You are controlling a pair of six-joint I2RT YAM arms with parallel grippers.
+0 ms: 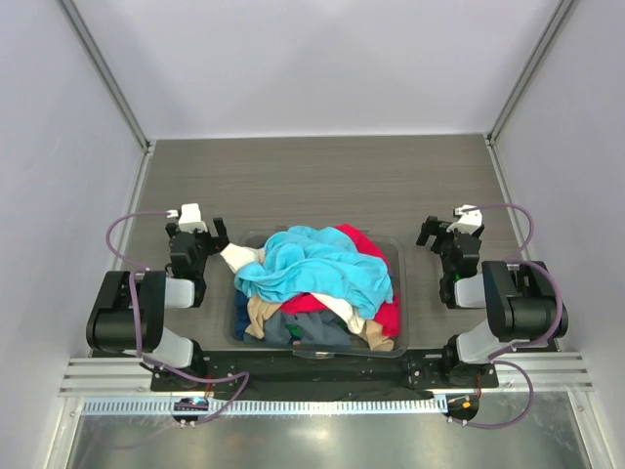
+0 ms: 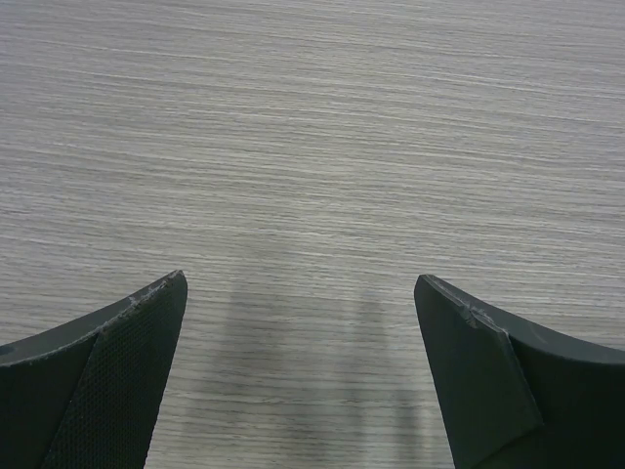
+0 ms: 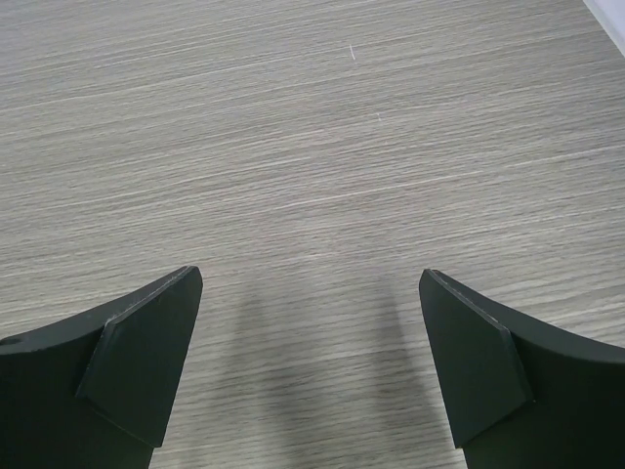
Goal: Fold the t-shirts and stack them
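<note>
Plainly at the start: by the tabletop's near edge the t-shirts, turquoise one uppermost, lie heaped unfolded in a clear bin, while left gripper and right gripper hang wide open, empty, either side, nothing stacked beyond.

White walls enclose a woodgrain table (grey).
</note>
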